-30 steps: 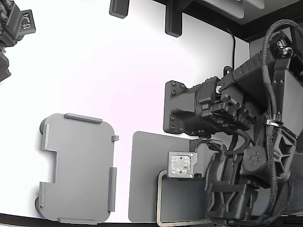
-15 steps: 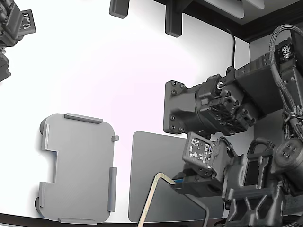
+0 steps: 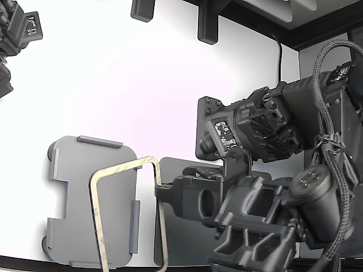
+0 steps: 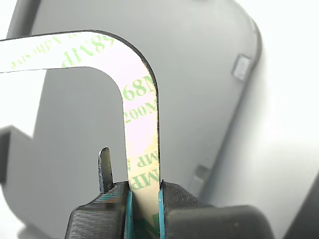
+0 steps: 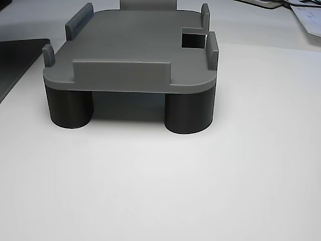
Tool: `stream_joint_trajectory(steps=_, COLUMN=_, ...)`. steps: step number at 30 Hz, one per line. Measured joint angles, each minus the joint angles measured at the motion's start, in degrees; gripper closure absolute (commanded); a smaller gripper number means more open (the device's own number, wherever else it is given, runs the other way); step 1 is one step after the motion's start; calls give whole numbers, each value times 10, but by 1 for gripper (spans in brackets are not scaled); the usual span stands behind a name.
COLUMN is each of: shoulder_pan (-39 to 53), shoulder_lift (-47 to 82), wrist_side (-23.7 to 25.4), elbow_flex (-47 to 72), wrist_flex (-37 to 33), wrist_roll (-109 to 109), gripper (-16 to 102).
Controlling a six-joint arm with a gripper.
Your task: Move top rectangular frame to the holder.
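Note:
The top rectangular frame (image 3: pixel 120 168), a thin beige ring with green print, hangs tilted over the holder (image 3: pixel 74 170) in the exterior view. My gripper (image 3: pixel 160 190) is shut on one long side of the frame. The wrist view shows the beige strip (image 4: pixel 142 124) pinched between my gripper (image 4: pixel 144 211) pads, with the light grey holder (image 4: pixel 199 74) behind it. In the other view the holder (image 5: pixel 135 45) stands on dark round legs with raised edge tabs and nothing on its top; the frame does not show there.
A dark grey flat mat (image 3: pixel 170 170) lies just to the exterior view's right of the holder, mostly covered by my arm. A second arm (image 3: pixel 14 34) sits at the upper left. Dark fixtures (image 3: pixel 207 25) hang at the table's far edge.
My arm has swung toward the exterior view's left, carrying the frame from over the dark mat to above the holder. The wrist has turned as it went.

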Motion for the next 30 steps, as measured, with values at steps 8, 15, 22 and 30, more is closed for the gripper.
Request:
stream_joint_trajectory(steps=8, shoulder_pan=-26, shoulder_lift=-84, wrist_side=-11, elbow_flex=-66, wrist_flex=0, wrist_roll=130, gripper=96)
stream_joint_trajectory(steps=15, shoulder_pan=-59, shoulder_lift=-91, wrist_side=-55, elbow_flex=-71, wrist_flex=0, wrist_roll=119, gripper=96)
stream_joint_trajectory(steps=22, shoulder_pan=-121, shoulder_lift=-108, wrist_side=-130, elbow_flex=-91, wrist_flex=0, wrist_roll=59, gripper=96)
stream_joint_trajectory(steps=30, shoulder_pan=-144, shoulder_lift=-120, wrist_side=-174, elbow_flex=-101, wrist_flex=0, wrist_roll=31, gripper=96)
